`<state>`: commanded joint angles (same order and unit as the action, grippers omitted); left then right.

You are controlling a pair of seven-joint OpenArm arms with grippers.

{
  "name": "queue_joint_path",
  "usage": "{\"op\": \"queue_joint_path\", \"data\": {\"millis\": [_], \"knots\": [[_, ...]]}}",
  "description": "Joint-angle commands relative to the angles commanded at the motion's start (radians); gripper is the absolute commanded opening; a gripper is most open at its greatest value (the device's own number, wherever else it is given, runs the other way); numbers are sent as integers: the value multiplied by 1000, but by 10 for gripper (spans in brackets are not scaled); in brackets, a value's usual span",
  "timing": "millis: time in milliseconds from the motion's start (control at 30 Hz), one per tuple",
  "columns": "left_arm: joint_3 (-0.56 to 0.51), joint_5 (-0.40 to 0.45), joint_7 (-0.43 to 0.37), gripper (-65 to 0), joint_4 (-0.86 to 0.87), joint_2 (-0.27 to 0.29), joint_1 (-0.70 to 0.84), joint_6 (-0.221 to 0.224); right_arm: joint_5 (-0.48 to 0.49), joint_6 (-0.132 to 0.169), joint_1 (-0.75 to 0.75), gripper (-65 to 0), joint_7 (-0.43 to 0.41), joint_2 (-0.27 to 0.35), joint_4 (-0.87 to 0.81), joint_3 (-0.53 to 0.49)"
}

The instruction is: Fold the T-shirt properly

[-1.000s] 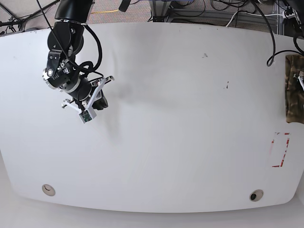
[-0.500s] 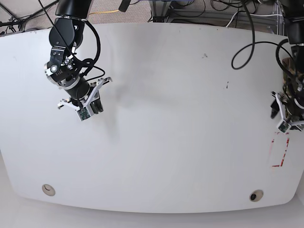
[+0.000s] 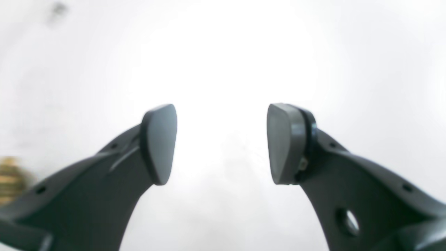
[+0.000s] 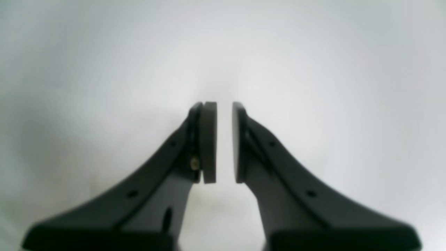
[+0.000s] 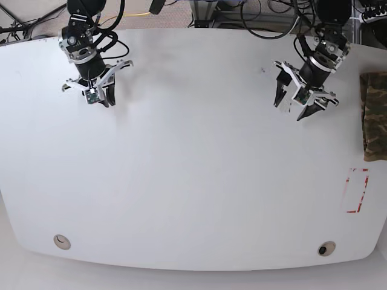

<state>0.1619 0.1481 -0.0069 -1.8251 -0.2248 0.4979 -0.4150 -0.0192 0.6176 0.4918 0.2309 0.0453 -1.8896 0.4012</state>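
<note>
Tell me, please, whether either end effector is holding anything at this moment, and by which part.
Nothing is held. The left end effector is open over bare table; the right end effector is nearly closed with an empty gap. The T-shirt lies untouched at the table's edge.

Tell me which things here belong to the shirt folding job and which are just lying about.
Part of the job:
- T-shirt, camouflage, folded at the table's far right edge
- left gripper, fingers apart, holding nothing
- right gripper, fingers nearly closed, holding nothing

Just lying about:
- red rectangle marking on the white table
- cables behind the table
</note>
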Motion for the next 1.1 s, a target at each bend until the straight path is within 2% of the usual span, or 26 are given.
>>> {"op": "queue_joint_path", "data": {"millis": [167, 433, 567, 667, 833, 900, 1000, 1100], "knots": [[37, 3, 0, -283, -97, 130, 199, 0, 141, 0, 204, -585, -35, -2, -58, 49], [38, -5, 0, -283, -104, 195, 500, 0, 236, 6, 473, -585, -40, -5, -43, 44], [38, -5, 0, -285, -81, 230, 612, 0, 307, 8, 592, -585, -110, -5, 28, 32], [38, -5, 0, -285, -12, 230, 644, 0, 305, 5, 651, -585, -167, 3, 109, -60], [31, -5, 0, -285, 212, 235, 623, 0, 305, 0, 635, -585, -276, 41, 350, -166], [29, -5, 0, -285, 342, 230, 534, 0, 305, -2, 572, -585, -298, 64, 476, -210], [37, 2, 0, -285, 505, 226, 433, 0, 305, -3, 499, -585, -298, 69, 577, -229], [37, -3, 2, -285, 712, 186, 302, 0, 273, -35, 405, -585, -304, 69, 735, -230]]}}
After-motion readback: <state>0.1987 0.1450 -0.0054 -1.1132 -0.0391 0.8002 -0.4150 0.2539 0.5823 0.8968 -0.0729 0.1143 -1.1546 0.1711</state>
